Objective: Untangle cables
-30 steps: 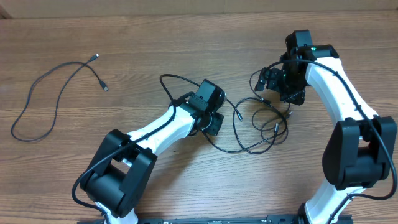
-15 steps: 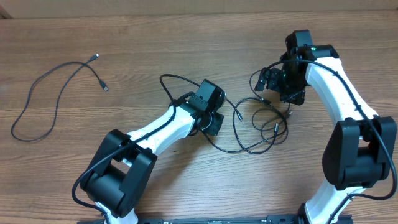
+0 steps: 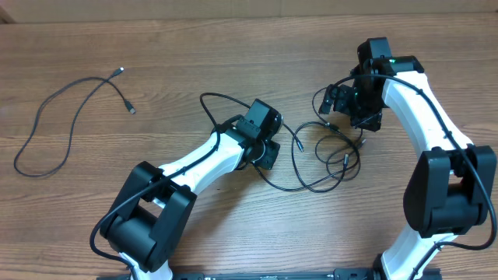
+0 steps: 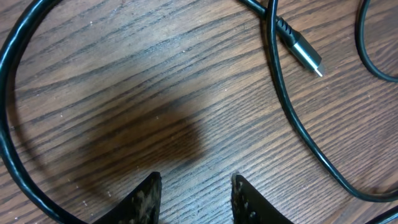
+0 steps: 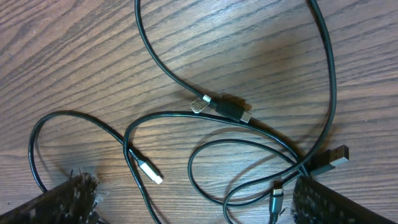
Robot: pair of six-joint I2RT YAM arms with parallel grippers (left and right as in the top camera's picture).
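The worktop [image 3: 233,47] carries one free cable [image 3: 71,128] far to my left. The tangled cables [image 5: 231,111] lie between the arms, nearer the right one. My left tool [image 4: 196,193] is partly spread over bare wood and holds nothing, with a silver plug [image 4: 305,56] just beyond it. The right tool [image 5: 196,196] gapes wide above the knot, empty. Closing there could pinch several strands and tighten the tangle. I can't tell which strand crosses over which, and its fingertips hide the loop ends.

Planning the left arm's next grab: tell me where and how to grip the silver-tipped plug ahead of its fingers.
Pinch the silver-tipped plug across its metal shell near the tip, from straight above. It lies flat with bare table both sides there; by its black collar another cable crosses and would likely get caught.
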